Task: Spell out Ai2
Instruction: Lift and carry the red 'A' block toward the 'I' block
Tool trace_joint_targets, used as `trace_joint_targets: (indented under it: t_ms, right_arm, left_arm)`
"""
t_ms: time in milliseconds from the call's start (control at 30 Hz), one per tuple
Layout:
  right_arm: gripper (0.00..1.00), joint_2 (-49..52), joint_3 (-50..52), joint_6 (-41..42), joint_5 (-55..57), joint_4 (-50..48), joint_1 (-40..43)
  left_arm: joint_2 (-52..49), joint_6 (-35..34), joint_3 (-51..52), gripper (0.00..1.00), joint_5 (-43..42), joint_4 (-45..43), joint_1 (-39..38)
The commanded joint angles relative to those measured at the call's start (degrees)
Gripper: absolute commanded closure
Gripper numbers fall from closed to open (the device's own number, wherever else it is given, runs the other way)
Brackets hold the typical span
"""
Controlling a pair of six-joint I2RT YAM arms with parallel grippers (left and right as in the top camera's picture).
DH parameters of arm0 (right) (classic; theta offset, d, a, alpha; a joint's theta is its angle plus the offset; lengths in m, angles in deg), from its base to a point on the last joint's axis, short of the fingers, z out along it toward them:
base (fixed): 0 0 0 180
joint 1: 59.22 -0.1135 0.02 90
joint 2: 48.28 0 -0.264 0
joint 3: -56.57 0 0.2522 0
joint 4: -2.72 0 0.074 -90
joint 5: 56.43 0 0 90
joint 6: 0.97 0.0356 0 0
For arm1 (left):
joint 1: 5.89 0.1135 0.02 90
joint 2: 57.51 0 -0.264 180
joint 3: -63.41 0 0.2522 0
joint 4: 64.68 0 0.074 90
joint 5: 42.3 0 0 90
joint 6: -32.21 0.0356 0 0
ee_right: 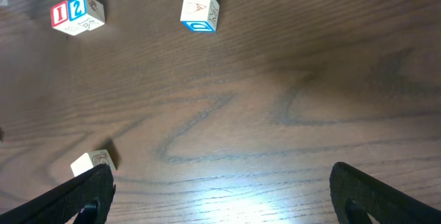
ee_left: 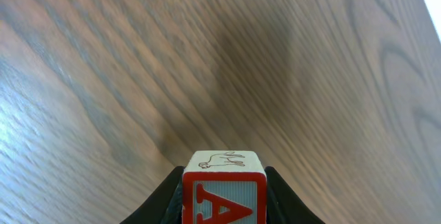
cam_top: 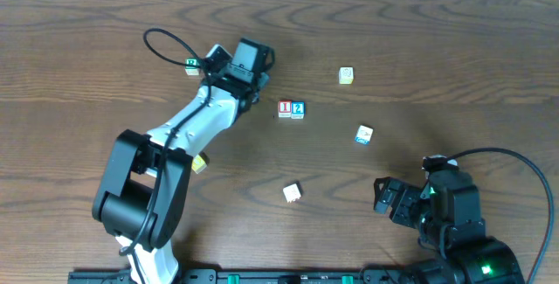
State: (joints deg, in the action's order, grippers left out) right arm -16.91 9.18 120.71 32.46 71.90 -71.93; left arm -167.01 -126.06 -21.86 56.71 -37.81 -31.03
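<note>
My left gripper (cam_top: 251, 64) is shut on a wooden block with a red letter A (ee_left: 224, 191) and holds it above bare table. In the overhead view the block is hidden under the gripper. A red I block (cam_top: 285, 108) and a blue 2 block (cam_top: 298, 108) stand touching side by side, right of and nearer than the left gripper. They also show in the right wrist view, the I block (ee_right: 60, 14) and the 2 block (ee_right: 78, 7). My right gripper (cam_top: 389, 198) is open and empty at the front right (ee_right: 220, 189).
Loose blocks lie around: one at the back right (cam_top: 347, 75), a blue-edged one (cam_top: 364, 134) (ee_right: 200, 10), a white one at the front middle (cam_top: 292, 192) (ee_right: 93, 162), a green one (cam_top: 192, 65) by the left arm's cable, and a yellow one (cam_top: 199, 163) beside the left arm.
</note>
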Motion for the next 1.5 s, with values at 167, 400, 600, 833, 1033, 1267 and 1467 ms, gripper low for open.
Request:
trace_joint_targets:
  t_ms: [167, 400, 600, 833, 1033, 1267, 1467]
  right_arm:
    - [0.01, -0.24, 0.09, 0.87, 0.00, -0.09, -0.11]
    - [0.01, -0.24, 0.11, 0.87, 0.00, -0.07, -0.11]
    - [0.01, -0.24, 0.11, 0.87, 0.00, -0.09, -0.11]
    - [0.01, -0.24, 0.09, 0.87, 0.00, -0.09, -0.11]
    - [0.01, -0.24, 0.11, 0.87, 0.00, -0.07, -0.11]
    - [0.01, -0.24, 0.11, 0.87, 0.00, -0.07, -0.11]
    - [0.01, -0.24, 0.11, 0.87, 0.00, -0.07, -0.11]
  left_arm:
    - [1.42, -18.71, -1.01, 0.94, -0.46, 0.00, -1.36]
    - [1.42, -33.94, -1.01, 0.94, -0.52, 7.26, -3.50]
    - [1.42, -41.22, -1.05, 0.94, 0.39, 10.62, -5.27]
    - [1.42, -44.63, -1.05, 0.94, 1.46, 14.51, -5.64]
    - [1.11, -44.46, -1.05, 0.94, 2.60, 15.58, -5.64]
    - [-0.37, -44.39, -1.05, 0.94, 2.58, 14.23, -5.84]
    - [-0.87, -43.52, -1.05, 0.94, 3.72, 12.33, -6.78]
